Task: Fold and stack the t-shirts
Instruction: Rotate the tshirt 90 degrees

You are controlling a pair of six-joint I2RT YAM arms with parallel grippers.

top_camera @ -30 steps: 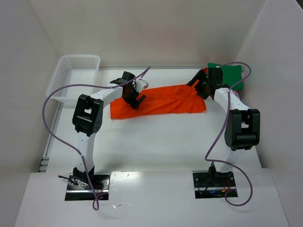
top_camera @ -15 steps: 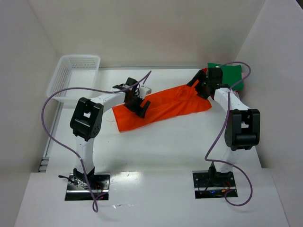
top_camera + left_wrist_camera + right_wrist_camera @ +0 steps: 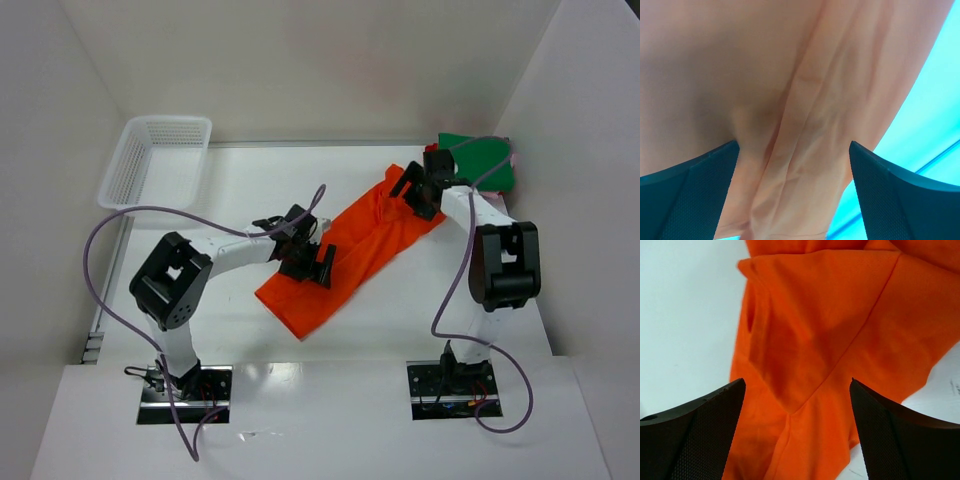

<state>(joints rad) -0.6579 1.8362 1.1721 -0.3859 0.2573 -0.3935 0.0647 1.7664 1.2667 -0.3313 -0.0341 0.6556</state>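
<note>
The worktop [image 3: 240, 190] carries the orange shirt [image 3: 345, 255] as a long rumpled strip, slanting from near-left to far-right, with a folded green shirt [image 3: 485, 160] just beyond its far end. The left fingers [image 3: 685, 200] hang spread over its near half. The right fingers [image 3: 900, 435] hang spread over its far end, and neither seems to pinch cloth.

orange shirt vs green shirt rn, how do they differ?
Orange shirt lies stretched as a long rumpled diagonal strip mid-table; green shirt is a compact flat shape in the far right corner. The left claw and right claw stand open over the orange shirt; neither is over the green shirt. Shared: both are plain cloth on the white table.
</note>
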